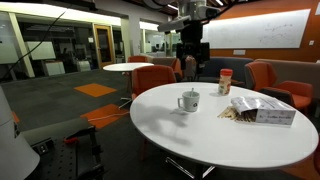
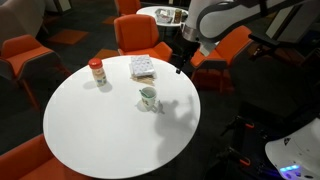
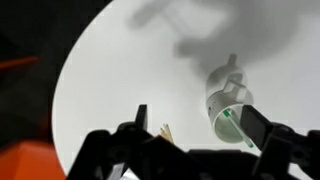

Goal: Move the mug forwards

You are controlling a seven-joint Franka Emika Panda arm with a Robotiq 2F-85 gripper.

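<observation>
The small pale mug [image 1: 188,100] stands upright (handle to one side) on the white table [image 1: 210,140].

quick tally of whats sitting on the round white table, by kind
mug: 1
canister with red lid: 1
box: 1
total: 3

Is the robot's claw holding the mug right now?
No, the mug stands free on the table, apart from the open gripper.
</observation>
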